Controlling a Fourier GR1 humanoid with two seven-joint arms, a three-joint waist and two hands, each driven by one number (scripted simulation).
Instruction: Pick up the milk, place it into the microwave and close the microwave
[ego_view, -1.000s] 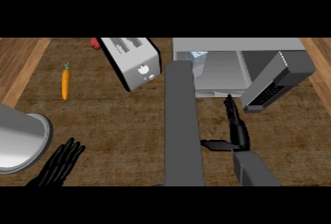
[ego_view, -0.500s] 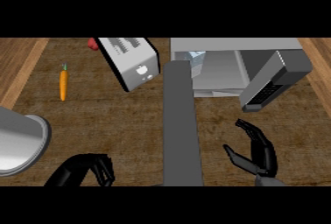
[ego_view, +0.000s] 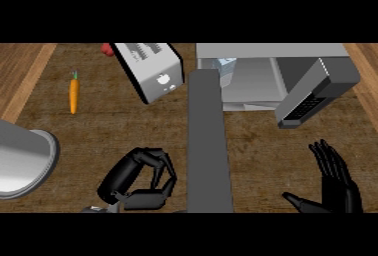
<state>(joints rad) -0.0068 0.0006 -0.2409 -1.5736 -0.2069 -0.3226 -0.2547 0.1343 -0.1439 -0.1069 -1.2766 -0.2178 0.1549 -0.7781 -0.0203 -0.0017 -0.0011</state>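
The milk (ego_view: 226, 64) stands inside the open microwave (ego_view: 269, 70), at the left back of the cavity, only its top showing behind the edge of the microwave door (ego_view: 209, 145). The door swings out toward the viewer as a long grey bar down the middle of the wooden bench (ego_view: 258, 135). A dark keypad panel (ego_view: 314, 97) sits on the microwave's right side; its markings are too small to read.

The right hand (ego_view: 336, 187) is at the lower right, fingers straight and spread, thumb out to the left, holding nothing. The left hand (ego_view: 140, 177) is left of the door, fingers curled inward around nothing.

A toaster (ego_view: 151, 70) lies left of the microwave, a carrot (ego_view: 74, 95) further left, and a grey pot (ego_view: 22, 160) at the left edge. No writing is legible anywhere.
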